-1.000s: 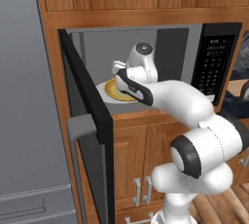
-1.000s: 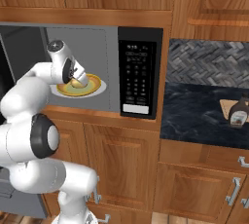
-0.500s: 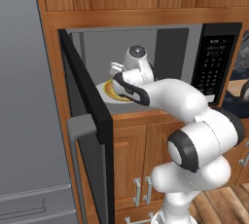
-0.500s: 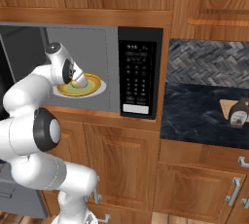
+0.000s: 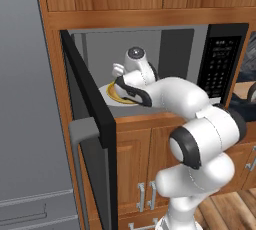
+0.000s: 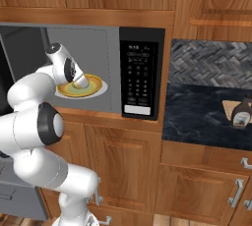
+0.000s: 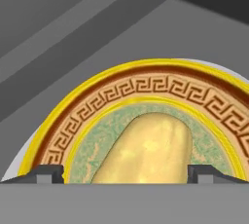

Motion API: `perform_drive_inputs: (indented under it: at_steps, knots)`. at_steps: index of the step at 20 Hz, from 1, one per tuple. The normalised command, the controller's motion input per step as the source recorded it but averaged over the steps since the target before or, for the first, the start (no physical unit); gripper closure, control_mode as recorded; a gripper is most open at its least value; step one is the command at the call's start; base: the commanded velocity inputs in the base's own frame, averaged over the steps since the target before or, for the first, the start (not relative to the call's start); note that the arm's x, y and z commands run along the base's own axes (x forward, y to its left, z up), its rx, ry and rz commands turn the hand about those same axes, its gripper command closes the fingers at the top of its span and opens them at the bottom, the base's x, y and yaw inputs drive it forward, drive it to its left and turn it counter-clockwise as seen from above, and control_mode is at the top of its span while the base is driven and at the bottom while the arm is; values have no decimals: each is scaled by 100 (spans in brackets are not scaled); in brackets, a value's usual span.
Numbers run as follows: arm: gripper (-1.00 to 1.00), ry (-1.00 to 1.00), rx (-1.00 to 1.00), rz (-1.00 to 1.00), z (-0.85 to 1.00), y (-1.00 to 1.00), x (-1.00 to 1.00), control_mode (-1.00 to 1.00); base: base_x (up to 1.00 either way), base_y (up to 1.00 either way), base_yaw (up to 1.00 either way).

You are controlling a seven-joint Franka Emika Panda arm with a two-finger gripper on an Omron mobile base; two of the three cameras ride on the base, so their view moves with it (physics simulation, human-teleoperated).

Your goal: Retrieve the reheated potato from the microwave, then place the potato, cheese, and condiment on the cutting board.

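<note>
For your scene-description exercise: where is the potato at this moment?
In the hand view, the potato lies on a patterned plate inside the microwave, between the open end effector fingertips.

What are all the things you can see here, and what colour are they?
microwave: one, black, built in under the wooden cupboards, door swung open
plate: one, yellow rim with brown patterned band, inside the microwave
potato: one, yellowish-tan, on the plate
bottle: one, dark brown, on the board at the far right
board: one, light tan, on the dark counter
fridge: one, grey, left of the microwave
cupboards: several, brown wood, above and below
arm: one, white, reaching into the microwave
gripper: one, open, either side of the potato
</note>
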Motion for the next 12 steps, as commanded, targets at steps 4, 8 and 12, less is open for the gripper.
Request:
perform_drive_inputs:
  at_steps: [4, 8, 12]
  knots:
    - [-100, 8, 0, -9, -17, 5, 6, -100, 0, 0, 0]
    - [-100, 11, 0, -8, -26, 14, 2, -100, 0, 0, 0]
    - [-100, 8, 0, -5, -29, 4, 3, -100, 0, 0, 0]
